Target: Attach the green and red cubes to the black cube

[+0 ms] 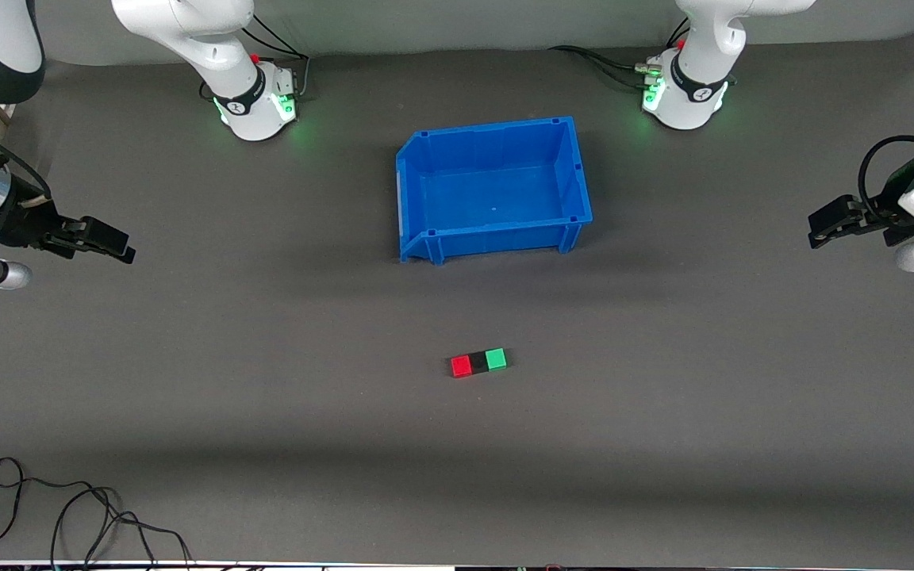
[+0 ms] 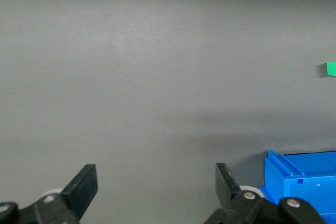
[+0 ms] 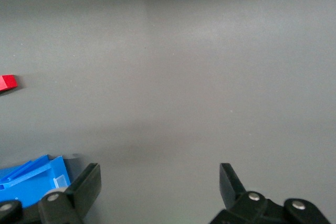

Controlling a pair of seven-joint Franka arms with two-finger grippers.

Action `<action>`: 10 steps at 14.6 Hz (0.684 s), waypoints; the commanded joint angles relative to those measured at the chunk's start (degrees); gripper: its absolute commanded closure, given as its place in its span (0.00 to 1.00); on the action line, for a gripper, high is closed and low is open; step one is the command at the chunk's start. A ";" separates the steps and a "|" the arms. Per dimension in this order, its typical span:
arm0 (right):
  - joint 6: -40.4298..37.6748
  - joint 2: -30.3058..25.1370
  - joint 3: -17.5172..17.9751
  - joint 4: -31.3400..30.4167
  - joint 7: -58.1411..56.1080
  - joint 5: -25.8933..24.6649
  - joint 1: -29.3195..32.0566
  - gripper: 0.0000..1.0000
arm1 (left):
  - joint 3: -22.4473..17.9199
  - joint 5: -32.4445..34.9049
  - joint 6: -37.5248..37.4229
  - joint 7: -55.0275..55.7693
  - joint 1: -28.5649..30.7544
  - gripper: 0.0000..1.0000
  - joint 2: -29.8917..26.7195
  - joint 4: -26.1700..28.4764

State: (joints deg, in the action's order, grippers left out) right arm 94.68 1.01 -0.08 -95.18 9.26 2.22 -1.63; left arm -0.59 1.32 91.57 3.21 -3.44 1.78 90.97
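The red cube (image 1: 461, 365), the black cube (image 1: 478, 363) and the green cube (image 1: 496, 359) lie touching in one row on the grey table, the black one in the middle, nearer to the front camera than the blue bin (image 1: 425, 190). The green cube (image 2: 331, 69) shows at the edge of the left wrist view. The red cube (image 3: 8, 82) shows at the edge of the right wrist view. My left gripper (image 1: 820, 230) is open and empty over the table's left arm end; in its own view (image 2: 156, 184) only table lies between its fingers. My right gripper (image 1: 120, 246) is open and empty over the right arm end (image 3: 160, 182).
The blue bin stands empty between the two arm bases, and a corner of it shows in the left wrist view (image 2: 304, 182) and in the right wrist view (image 3: 31, 179). A loose black cable (image 1: 68, 515) lies on the table at the corner nearest the front camera, toward the right arm's end.
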 commanded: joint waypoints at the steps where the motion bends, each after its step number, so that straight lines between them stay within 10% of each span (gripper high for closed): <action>1: 1.21 -0.92 0.25 -1.06 1.38 -2.48 -0.91 0.00 | -0.12 1.14 -1.57 -0.75 -0.51 0.00 0.41 -1.49; 10: 2.00 -0.75 -0.80 -0.98 1.11 -2.57 -1.88 0.00 | -0.12 1.06 -1.22 -0.66 -0.51 0.00 0.59 -1.58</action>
State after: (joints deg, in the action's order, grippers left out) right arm 95.64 1.01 -0.29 -95.25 9.26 1.14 -2.52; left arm -0.55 1.35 91.57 3.19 -3.45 1.79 90.96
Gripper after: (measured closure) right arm 0.000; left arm 0.000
